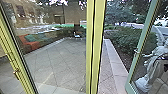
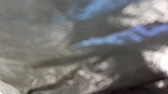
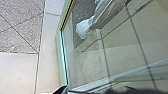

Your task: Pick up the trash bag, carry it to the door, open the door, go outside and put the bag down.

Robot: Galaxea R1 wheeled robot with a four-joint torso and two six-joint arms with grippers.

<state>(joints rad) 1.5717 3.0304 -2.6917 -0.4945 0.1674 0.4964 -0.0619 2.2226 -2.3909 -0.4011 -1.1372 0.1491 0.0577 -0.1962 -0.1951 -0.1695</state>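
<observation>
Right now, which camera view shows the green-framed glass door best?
The head view, since it takes in much of the door. The right wrist view shows its lower frame and some glass.

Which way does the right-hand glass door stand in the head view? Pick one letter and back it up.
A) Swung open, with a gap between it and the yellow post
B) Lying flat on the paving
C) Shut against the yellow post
A: the green-framed door stands apart from the yellow post, and the hedge and pale edging show between them.
</observation>
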